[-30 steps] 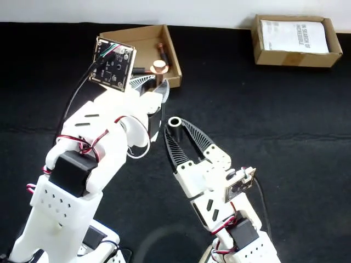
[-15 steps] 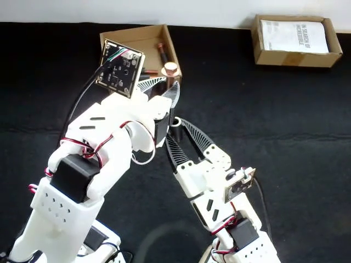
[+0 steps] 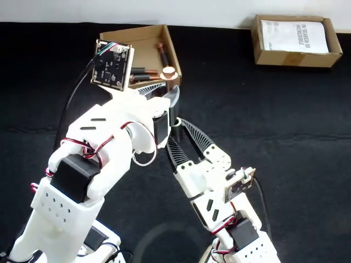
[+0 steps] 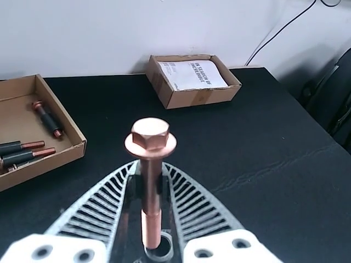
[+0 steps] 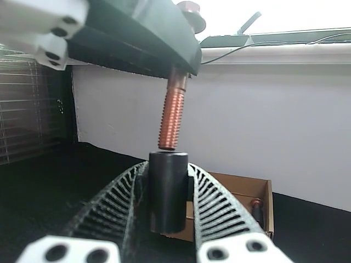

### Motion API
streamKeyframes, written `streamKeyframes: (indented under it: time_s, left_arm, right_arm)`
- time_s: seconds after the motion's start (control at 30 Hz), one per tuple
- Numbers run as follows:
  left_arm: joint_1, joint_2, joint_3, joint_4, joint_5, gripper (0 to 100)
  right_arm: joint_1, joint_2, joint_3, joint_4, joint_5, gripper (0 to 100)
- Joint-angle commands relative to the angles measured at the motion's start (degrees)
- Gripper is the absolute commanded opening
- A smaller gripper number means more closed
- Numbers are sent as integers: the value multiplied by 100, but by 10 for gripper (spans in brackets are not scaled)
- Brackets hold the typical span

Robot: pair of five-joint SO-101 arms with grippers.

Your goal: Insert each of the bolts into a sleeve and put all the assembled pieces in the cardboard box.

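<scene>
- Sitting by the far edge of the black worktop (image 3: pixel 285 137), left of centre, a cardboard box (image 3: pixel 145 48) already holds a few assembled pieces (image 4: pixel 21 147).
- Just in front of that box, the left gripper (image 4: pixel 149 169) has its jaws clamped on the shank of a copper bolt (image 4: pixel 149 192). The bolt is held upright, hexagonal head on top, threaded end down.
- Directly beneath, the right gripper (image 5: pixel 167 167) has its jaws clamped around a black sleeve (image 5: pixel 168 192), which stands upright with its bore facing up.
- The bolt's tip sits right at the sleeve's mouth, and I cannot tell whether it has entered.
- The two long axes are nearly in line, with the bolt leaning slightly. The next move is probably a straight push down after a small correction.
- A second cardboard box (image 3: pixel 296 58), holding a printed sheet, rests at the far right corner.
</scene>
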Motion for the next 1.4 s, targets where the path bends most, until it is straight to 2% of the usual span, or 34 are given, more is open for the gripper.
streamKeyframes:
  time_s: [0.0, 0.23, 0.37, 1.0, 1.13, 1.27, 1.37]
  left_arm:
    - [66, -127, -259, 9, 53, 8]
    - [233, -136, -31, 123, 114, 8]
    - [207, -136, -22, 123, 677, 8]
    - [-57, -127, 453, 114, 659, 8]
    - [268, -136, 725, 229, 659, 8]
    - [840, -136, 804, 879, 659, 8]
    - [1015, -136, 804, 1187, 659, 8]
  right_arm:
    - [-40, -66, 769, -101, 70, 8]
    - [-40, -66, 769, 110, 70, 8]
    - [-40, -66, 769, 215, 70, 8]
    - [-31, -101, 769, 215, 70, 8]
    - [-22, -75, 769, 215, 70, 8]
    - [-13, -75, 769, 215, 70, 8]
    - [-4, -92, 769, 215, 70, 8]
